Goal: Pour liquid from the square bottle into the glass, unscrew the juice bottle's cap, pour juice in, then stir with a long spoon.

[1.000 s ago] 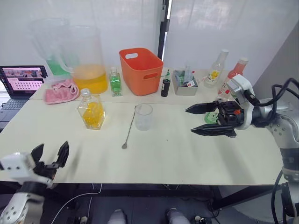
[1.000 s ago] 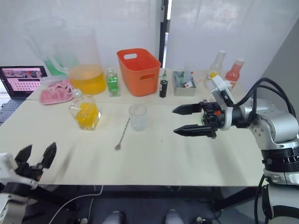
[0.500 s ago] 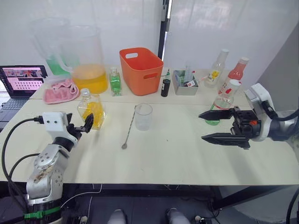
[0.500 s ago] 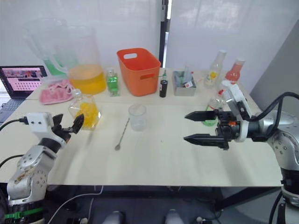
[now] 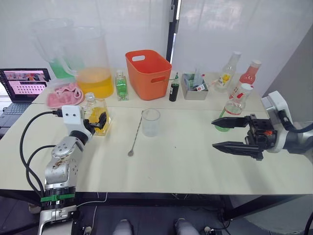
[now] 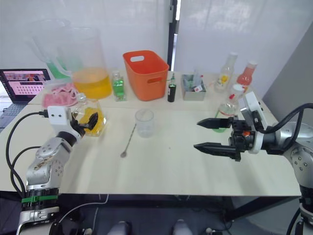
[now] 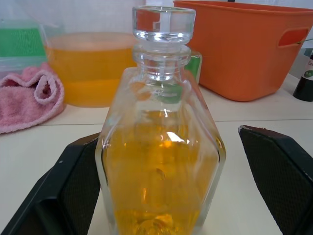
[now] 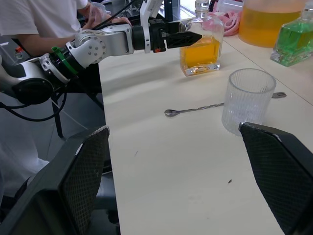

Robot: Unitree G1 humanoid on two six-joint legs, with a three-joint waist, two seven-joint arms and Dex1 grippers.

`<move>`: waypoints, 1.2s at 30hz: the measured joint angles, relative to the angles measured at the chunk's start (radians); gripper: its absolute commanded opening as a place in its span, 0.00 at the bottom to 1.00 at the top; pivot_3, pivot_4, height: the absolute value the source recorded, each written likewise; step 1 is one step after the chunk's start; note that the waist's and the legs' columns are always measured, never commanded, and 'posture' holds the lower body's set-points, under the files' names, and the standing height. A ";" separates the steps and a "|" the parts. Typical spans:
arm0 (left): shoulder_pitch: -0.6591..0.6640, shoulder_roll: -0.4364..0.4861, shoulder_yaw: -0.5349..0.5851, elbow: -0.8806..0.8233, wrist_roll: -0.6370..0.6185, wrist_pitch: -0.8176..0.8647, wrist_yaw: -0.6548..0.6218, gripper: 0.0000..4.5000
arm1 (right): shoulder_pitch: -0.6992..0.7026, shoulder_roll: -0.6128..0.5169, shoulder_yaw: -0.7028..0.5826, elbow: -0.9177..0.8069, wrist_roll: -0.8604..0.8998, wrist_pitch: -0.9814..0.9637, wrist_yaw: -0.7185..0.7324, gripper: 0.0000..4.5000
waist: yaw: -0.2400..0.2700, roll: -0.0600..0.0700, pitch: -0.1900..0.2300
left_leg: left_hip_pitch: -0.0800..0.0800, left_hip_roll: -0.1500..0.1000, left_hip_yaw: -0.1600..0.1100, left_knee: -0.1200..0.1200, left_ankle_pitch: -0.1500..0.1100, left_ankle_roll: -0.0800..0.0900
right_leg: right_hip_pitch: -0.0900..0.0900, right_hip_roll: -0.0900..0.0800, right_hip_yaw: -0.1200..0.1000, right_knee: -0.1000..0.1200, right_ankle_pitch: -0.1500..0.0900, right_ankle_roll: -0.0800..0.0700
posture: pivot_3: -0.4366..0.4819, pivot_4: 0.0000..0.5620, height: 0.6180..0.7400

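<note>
head view: you've done none of the 4 steps; the glass (image 5: 150,122) is empty, the long spoon (image 5: 135,132) runs 12 to 6. left wrist view: left gripper (image 7: 171,181) gapes around the upright, stoppered square bottle (image 7: 160,156), ungripped. right wrist view: right gripper (image 8: 181,181) wide open, empty.

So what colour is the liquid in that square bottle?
Amber yellow; the square bottle shows it best in the left wrist view.

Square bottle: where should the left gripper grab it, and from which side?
Probably the wide flat-sided body of the square bottle, approached level from the table's near-left side. It stands upright; the left gripper is open with a finger on either side. The neck and stopper look too narrow and smooth.
</note>
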 measured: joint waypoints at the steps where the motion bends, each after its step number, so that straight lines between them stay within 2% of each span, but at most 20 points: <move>1: -0.016 -0.003 -0.002 0.034 0.011 -0.012 0.004 1.00 | 0.000 0.002 -0.002 -0.001 0.002 0.000 -0.009 1.00 | 0.001 0.000 0.000 | 0.000 0.000 0.000 0.000 0.000 0.000 | 0.000 0.000 0.000 0.000 0.000 0.000 | 0.48 0.27 0.81; 6: -0.100 -0.025 -0.009 0.180 0.043 -0.066 0.027 1.00 | 0.001 0.017 -0.003 -0.022 0.033 0.000 -0.044 1.00 | 0.003 0.000 0.000 | 0.000 0.000 0.000 0.000 0.000 0.000 | 0.001 0.000 0.000 -0.001 0.000 0.001 | 0.48 0.27 0.81; 7: -0.111 -0.028 -0.009 0.200 0.048 -0.079 0.027 0.88 | 0.001 0.017 -0.003 -0.026 0.034 0.000 -0.051 1.00 | 0.003 0.000 0.000 | 0.000 0.000 0.000 0.000 0.000 0.000 | 0.001 0.000 0.000 -0.001 0.000 0.001 | 0.48 0.27 0.81; 8: -0.116 -0.029 -0.009 0.210 0.049 -0.083 0.027 0.84 | 0.001 0.017 -0.003 -0.027 0.034 0.000 -0.054 1.00 | 0.004 0.000 0.000 | 0.000 0.000 0.000 0.000 0.000 0.000 | 0.001 0.000 0.000 -0.001 0.000 0.001 | 0.48 0.27 0.81; 10: -0.131 -0.034 -0.009 0.235 0.050 -0.104 0.022 0.67 | 0.001 0.017 -0.003 -0.028 0.035 0.000 -0.061 1.00 | 0.004 0.000 0.000 | 0.000 0.000 0.000 0.000 0.000 0.000 | 0.001 0.000 0.000 -0.001 0.000 0.001 | 0.48 0.27 0.81; 11: -0.135 -0.033 -0.006 0.251 0.053 -0.122 0.016 0.64 | 0.001 0.018 -0.003 -0.030 0.036 0.000 -0.071 1.00 | 0.004 0.000 0.000 | 0.000 0.000 0.000 0.000 0.000 0.000 | 0.001 0.000 0.000 -0.001 0.001 0.001 | 0.48 0.27 0.81; 21: -0.125 -0.005 -0.004 0.277 0.048 -0.164 -0.053 0.64 | 0.000 0.048 0.001 -0.050 0.038 0.000 -0.118 1.00 | 0.003 0.000 0.000 | 0.000 0.000 0.000 0.000 0.000 0.000 | 0.001 0.000 0.000 -0.001 0.001 0.001 | 0.48 0.27 0.81; 28: -0.024 0.072 0.034 0.145 -0.020 -0.094 -0.135 0.64 | -0.022 0.060 0.025 -0.044 0.037 0.000 -0.116 1.00 | -0.007 -0.002 0.001 | -0.005 0.000 0.000 -0.002 0.003 0.005 | -0.004 0.000 0.000 0.000 0.001 0.001 | 0.48 0.27 0.81; 32: 0.042 0.171 0.049 0.037 -0.106 -0.033 -0.290 0.64 | -0.035 0.070 0.050 -0.036 0.035 -0.001 -0.108 1.00 | -0.001 -0.004 0.002 | -0.007 0.000 0.000 -0.001 0.003 0.005 | -0.005 0.000 -0.001 -0.001 0.001 0.001 | 0.48 0.27 0.81; 36: 0.106 0.306 0.066 -0.044 -0.227 0.008 -0.553 0.64 | -0.043 0.071 0.071 -0.023 0.035 -0.001 -0.092 1.00 | 0.003 -0.004 0.003 | -0.009 0.000 -0.001 -0.001 0.003 0.004 | -0.006 -0.001 -0.002 -0.004 0.001 0.000 | 0.48 0.27 0.81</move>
